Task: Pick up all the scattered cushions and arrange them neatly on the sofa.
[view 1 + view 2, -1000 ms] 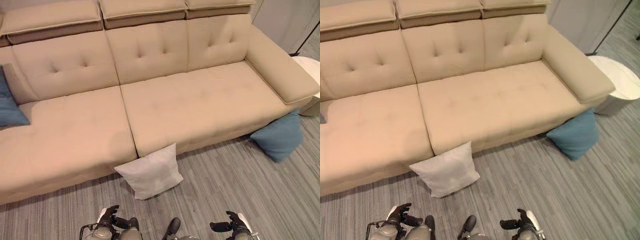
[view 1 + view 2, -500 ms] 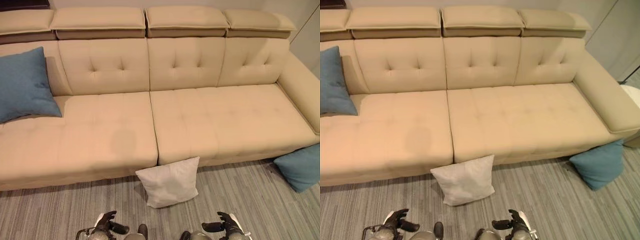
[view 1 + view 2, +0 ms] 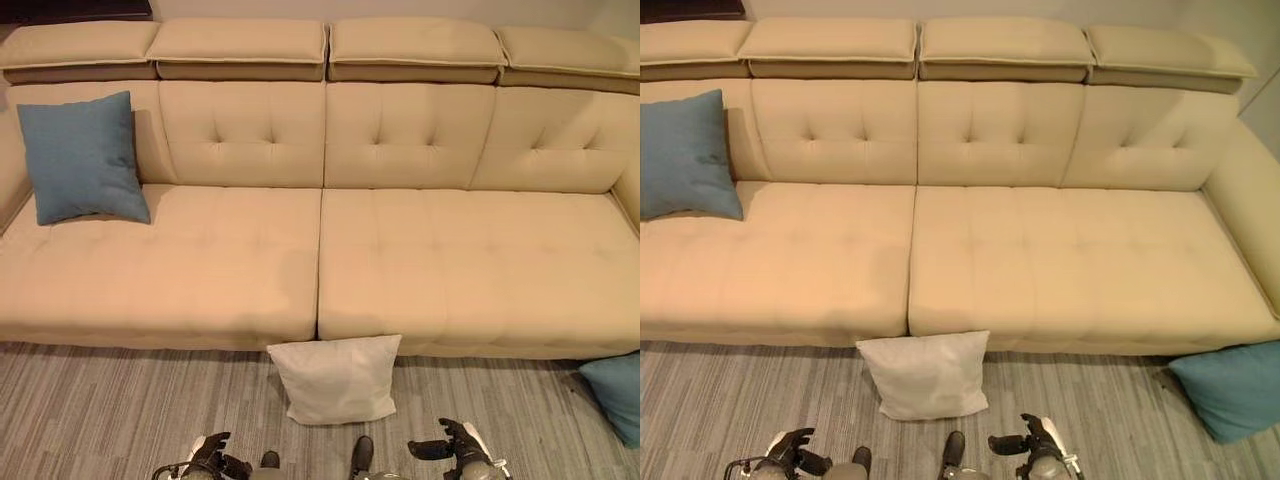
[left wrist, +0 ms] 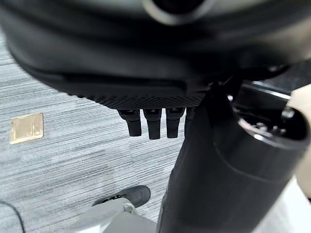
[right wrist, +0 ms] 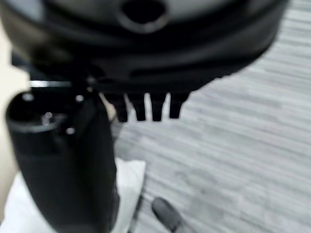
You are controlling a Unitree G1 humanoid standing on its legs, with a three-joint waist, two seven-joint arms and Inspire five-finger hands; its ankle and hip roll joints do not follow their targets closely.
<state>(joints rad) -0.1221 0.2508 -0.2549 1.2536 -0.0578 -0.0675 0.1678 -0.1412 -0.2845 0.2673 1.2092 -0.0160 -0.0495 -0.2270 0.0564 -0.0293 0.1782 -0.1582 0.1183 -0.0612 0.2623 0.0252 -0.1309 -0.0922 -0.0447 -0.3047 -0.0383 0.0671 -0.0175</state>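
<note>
Left eye view: a long beige sofa (image 3: 320,250) spans the width, with tufted back cushions and headrests along its top. A blue cushion (image 3: 82,157) leans upright against the sofa's backrest at its left end, resting on the seat. A white cushion (image 3: 338,378) stands on the striped grey floor (image 3: 120,410), leaning against the sofa's front just below the seam between the two seat sections. A second blue cushion (image 3: 612,392) lies on the floor near the sofa's right front corner, partly cut off. The left hand (image 3: 210,459) and the right hand (image 3: 455,449) hang low, in front of the white cushion and apart from it; nothing lies between them and that cushion.

Right eye view: the same sofa, with its right armrest (image 3: 1252,210) in sight; the floor-level blue cushion sits tucked against the sofa's front below that armrest.

Left wrist view: the left hand's fingers (image 4: 151,127) point straight and relaxed over the floor, holding nothing. A small brass floor plate (image 4: 26,127) is set into the floor.

Right wrist view: the right hand's fingers (image 5: 146,108) are likewise straight and empty, above the floor, with the white cushion beneath the thumb.
</note>
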